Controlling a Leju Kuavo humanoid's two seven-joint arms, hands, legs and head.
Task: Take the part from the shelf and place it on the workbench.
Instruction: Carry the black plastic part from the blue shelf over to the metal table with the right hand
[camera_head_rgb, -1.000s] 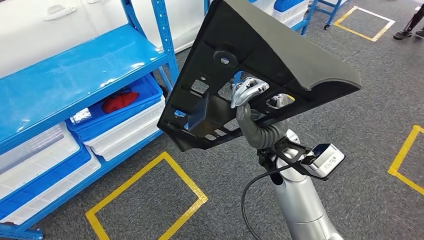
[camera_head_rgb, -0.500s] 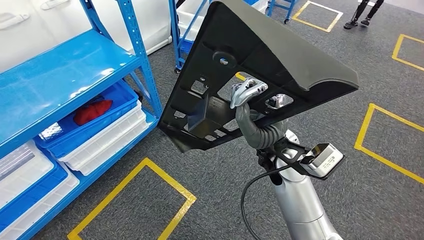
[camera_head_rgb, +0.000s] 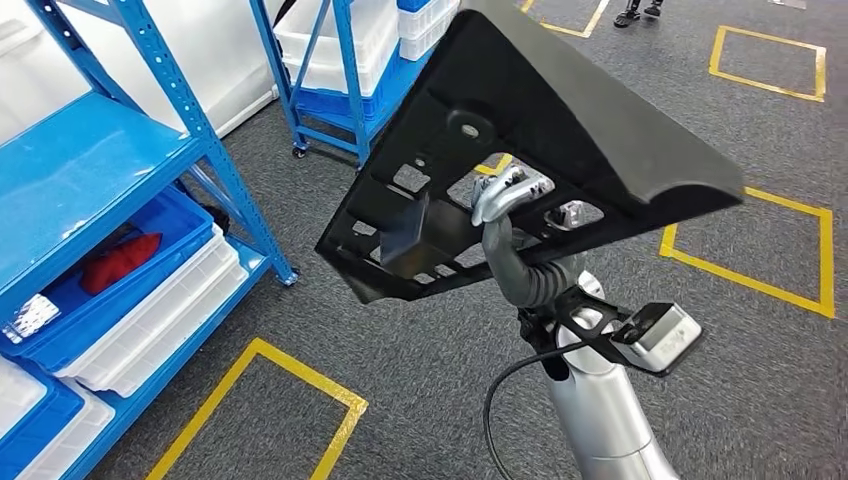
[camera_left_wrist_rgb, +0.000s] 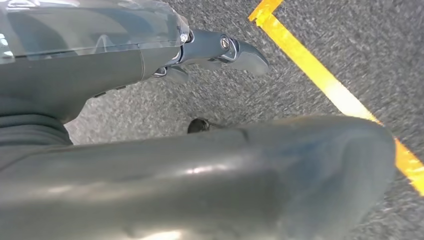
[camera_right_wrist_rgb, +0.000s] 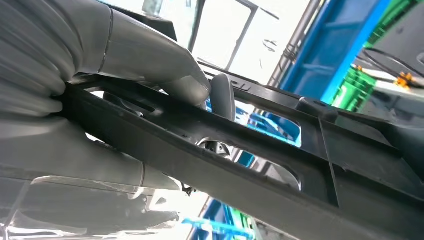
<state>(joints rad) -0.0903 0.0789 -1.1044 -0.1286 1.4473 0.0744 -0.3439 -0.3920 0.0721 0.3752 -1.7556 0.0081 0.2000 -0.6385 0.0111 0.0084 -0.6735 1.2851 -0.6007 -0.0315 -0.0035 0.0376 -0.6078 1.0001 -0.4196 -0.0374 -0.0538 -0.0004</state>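
**Right hand holds the black part up, away from the shelf**

The grey carpet floor (camera_head_rgb: 420, 330) fills most of the head view, marked with yellow tape squares (camera_head_rgb: 262, 352). The blue shelf (camera_head_rgb: 95, 170) takes up the left side of the frame, with a blue bin (camera_head_rgb: 190, 222) holding something red on its lower level and white bins (camera_head_rgb: 150, 320) stacked beneath. A second blue rack (camera_head_rgb: 330, 75) stands at the upper middle with white bins on it.

The black part (camera_head_rgb: 560, 130), a large flat plastic panel with cut-out openings, sits tilted in the centre and upper right of the frame, clear of the shelf and raised above the floor. The right hand (camera_head_rgb: 505, 195) grips it from below, fingers hooked through one of the openings; in the right wrist view the thumb (camera_right_wrist_rgb: 150, 60) presses on one of the panel's ribs (camera_right_wrist_rgb: 250, 145).

The left hand (camera_left_wrist_rgb: 150, 55) appears in the left wrist view above the carpet, with nothing seen in it; how wide its fingers are I cannot tell.
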